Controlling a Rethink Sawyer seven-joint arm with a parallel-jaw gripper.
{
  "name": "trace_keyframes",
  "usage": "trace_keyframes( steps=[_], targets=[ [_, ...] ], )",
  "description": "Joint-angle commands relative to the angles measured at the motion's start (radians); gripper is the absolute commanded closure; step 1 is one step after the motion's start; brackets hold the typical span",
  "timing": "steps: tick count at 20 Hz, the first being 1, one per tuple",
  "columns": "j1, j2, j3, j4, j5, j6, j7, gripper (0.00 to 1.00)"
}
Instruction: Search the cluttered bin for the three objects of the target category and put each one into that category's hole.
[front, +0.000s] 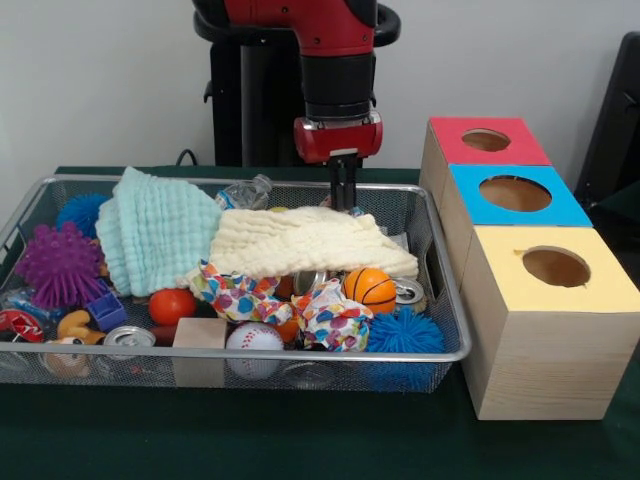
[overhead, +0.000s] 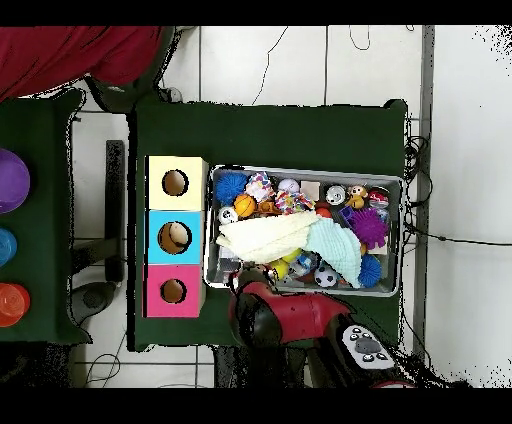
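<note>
The wire-mesh bin (front: 300, 353) holds mixed clutter. Two white dotted fabric pieces show near its front: one (front: 235, 293) under the cream towel's edge and one (front: 332, 318) beside the orange ball. They also show in the overhead view (overhead: 260, 186) (overhead: 291, 201). A third piece is hidden. My gripper (front: 345, 197) hangs straight down over the bin's far side, just behind the cream-yellow towel (front: 310, 245). Its fingers are together with nothing seen between them. The yellow-topped box's hole (front: 556, 267) is at the front right, outside the bin.
A mint-green towel (front: 160, 230) lies at the bin's left. An orange basketball (front: 370, 288), baseball (front: 254, 340), blue spiky ball (front: 405, 332), purple spiky ball (front: 58, 265), wooden block (front: 200, 335) and cans fill the bin. Blue-topped (front: 515, 193) and red-topped (front: 486, 140) boxes stand behind the yellow one.
</note>
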Motion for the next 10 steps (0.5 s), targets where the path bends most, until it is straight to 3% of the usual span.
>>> trace_keyframes(
  steps=[1,9,10],
  targets=[
    [-0.001,0.031,0.007,-0.025,-0.025,-0.101,0.161,1.00],
    [-0.008,0.035,0.020,-0.031,-0.013,-0.075,0.155,1.00],
    [-0.005,0.036,0.017,-0.033,-0.014,-0.080,0.155,0.00]
  ],
)
